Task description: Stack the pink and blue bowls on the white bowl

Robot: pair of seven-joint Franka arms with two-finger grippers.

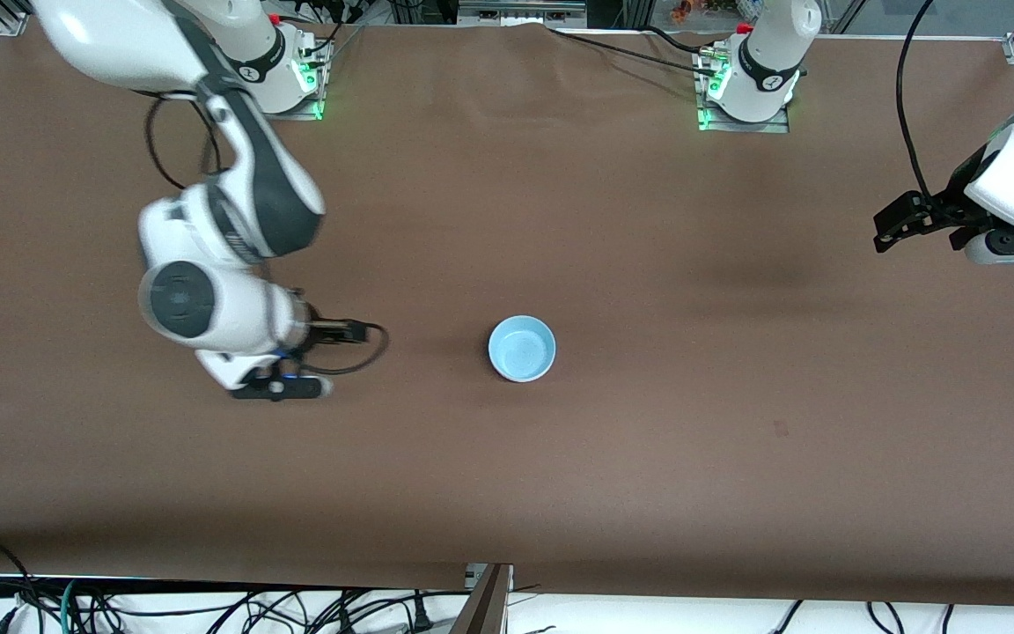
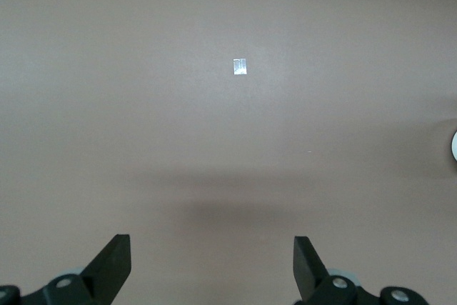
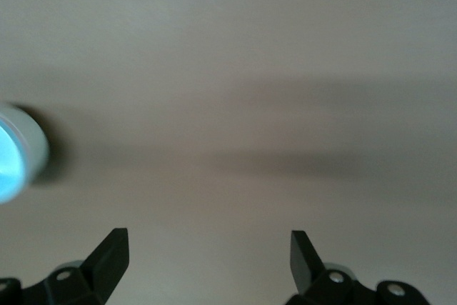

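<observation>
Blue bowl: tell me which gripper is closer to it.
Right. The right gripper, open and empty, hangs over bare table beside the blue bowl, toward the right arm's end. The left gripper, open, waits at the left arm's end of the table, well away.

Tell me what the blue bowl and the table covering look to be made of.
Blue bowl: probably plastic, smooth with a slight sheen; its colour is even and pale and its rim thin and clean. Table covering: a brown sheet, perhaps paper or fabric; no creases show and it gives a soft sheen, so which one stays open.
</observation>
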